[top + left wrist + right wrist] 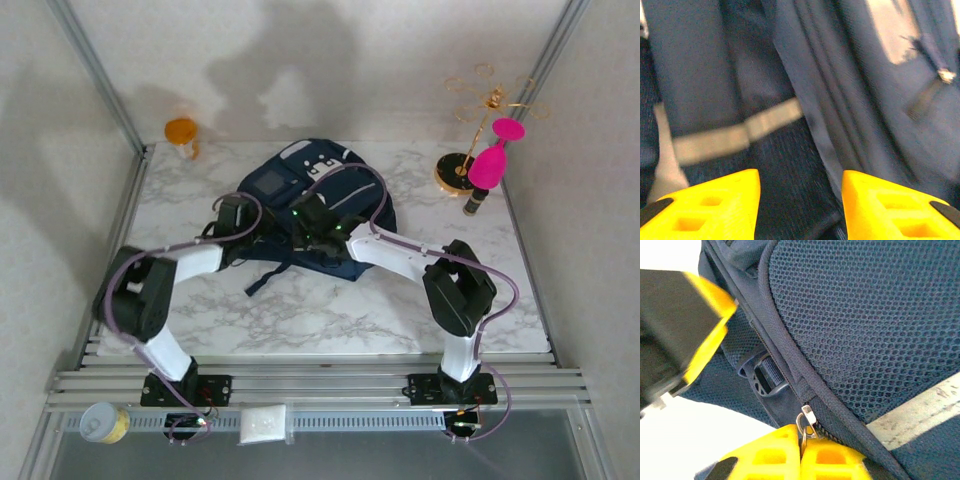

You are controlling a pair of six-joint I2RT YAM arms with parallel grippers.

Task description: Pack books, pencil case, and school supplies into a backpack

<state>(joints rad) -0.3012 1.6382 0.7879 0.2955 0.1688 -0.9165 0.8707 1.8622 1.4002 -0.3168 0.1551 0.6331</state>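
Observation:
The navy backpack lies on the marble table, and both grippers are down on it. My right gripper is shut on the metal zipper pull at the edge of the mesh panel. My left gripper stands open over dark fabric of the backpack, below a pale stripe, with nothing held between its fingers. In the top view the left gripper is at the bag's left side and the right gripper at its near middle. The books, the pencil case and the school supplies are out of view.
A gold stand with pink pieces and a small dark bottle occupy the back right corner. An orange object sits at the back left. A strap buckle lies beside the zipper. A can and a white packet rest below the rail.

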